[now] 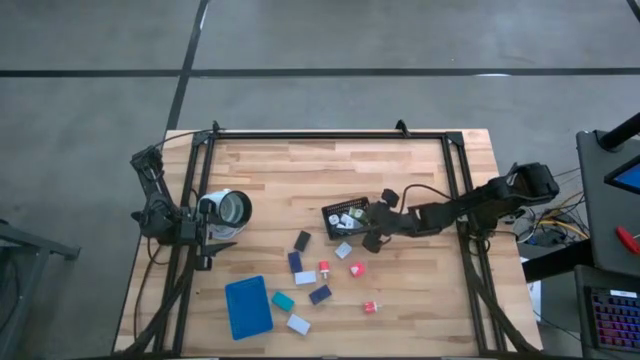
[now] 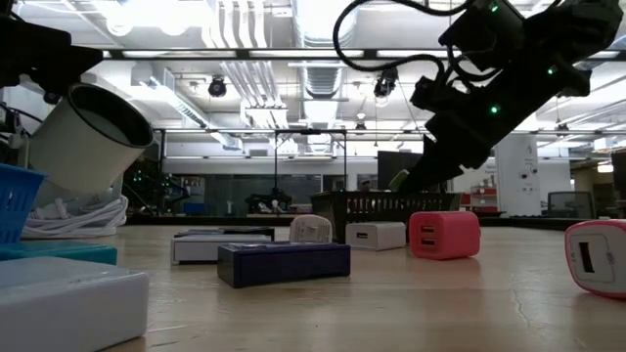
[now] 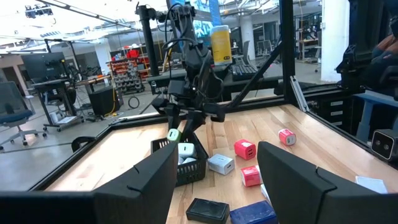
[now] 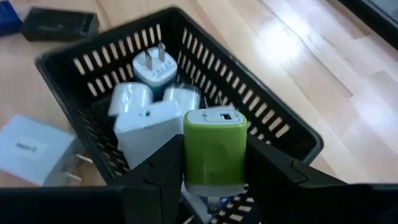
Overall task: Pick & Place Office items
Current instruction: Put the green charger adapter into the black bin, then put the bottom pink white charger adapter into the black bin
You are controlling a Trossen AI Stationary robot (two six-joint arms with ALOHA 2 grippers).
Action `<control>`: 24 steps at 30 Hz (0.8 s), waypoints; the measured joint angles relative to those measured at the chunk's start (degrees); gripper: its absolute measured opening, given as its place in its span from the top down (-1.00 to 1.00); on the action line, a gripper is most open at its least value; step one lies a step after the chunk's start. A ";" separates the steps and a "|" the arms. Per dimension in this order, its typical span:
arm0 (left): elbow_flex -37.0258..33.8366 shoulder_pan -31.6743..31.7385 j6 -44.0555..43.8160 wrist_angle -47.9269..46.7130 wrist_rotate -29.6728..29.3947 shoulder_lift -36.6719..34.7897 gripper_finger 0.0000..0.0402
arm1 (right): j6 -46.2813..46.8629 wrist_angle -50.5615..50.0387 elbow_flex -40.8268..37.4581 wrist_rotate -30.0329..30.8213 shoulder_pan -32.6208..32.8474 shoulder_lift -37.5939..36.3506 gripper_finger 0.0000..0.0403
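In the high view the right gripper [image 1: 374, 232] hung at the centre of the frame, at the right end of the black basket [image 1: 343, 220]. Its jaws were closed on a green charger [image 4: 215, 149], held above the basket's open top in the right wrist view. Inside the basket lay several white chargers [image 4: 148, 127], 1 with its 2 prongs pointing up [image 4: 155, 67].

The other office items were scattered on the worktop [image 1: 420, 290] in the lower middle of the high view: a dark block [image 1: 302, 240] and a white piece [image 1: 343, 250] just below the basket, a red cube [image 1: 325, 268], a pink cube [image 1: 357, 269], another red cube [image 1: 370, 306] further down, a teal block [image 1: 283, 300], and a white block [image 1: 298, 323]. The blue tray [image 1: 248, 306] lay at lower left.

The left gripper [image 1: 203, 232] waited at centre left of the high view, jaws apart and empty, beside a white cup [image 1: 228, 208].
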 joint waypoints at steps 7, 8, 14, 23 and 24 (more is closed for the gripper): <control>0.00 -0.02 -0.01 0.00 -0.01 0.01 -0.12 | 0.22 0.62 0.01 0.56 -0.27 0.60 0.24; 0.00 0.00 0.00 0.00 0.00 0.01 -0.12 | 0.21 0.84 0.02 0.92 -0.24 0.60 0.21; 0.02 0.00 0.01 0.00 0.00 0.00 -0.12 | 0.17 0.86 0.02 1.62 -0.24 0.60 0.07; 0.01 0.00 0.00 0.00 0.00 0.01 -0.12 | 0.17 1.52 0.02 1.57 -0.24 0.58 0.02; 0.02 -0.02 0.00 -0.02 -0.02 0.00 -0.12 | 0.17 1.54 0.02 1.57 -0.20 0.58 0.01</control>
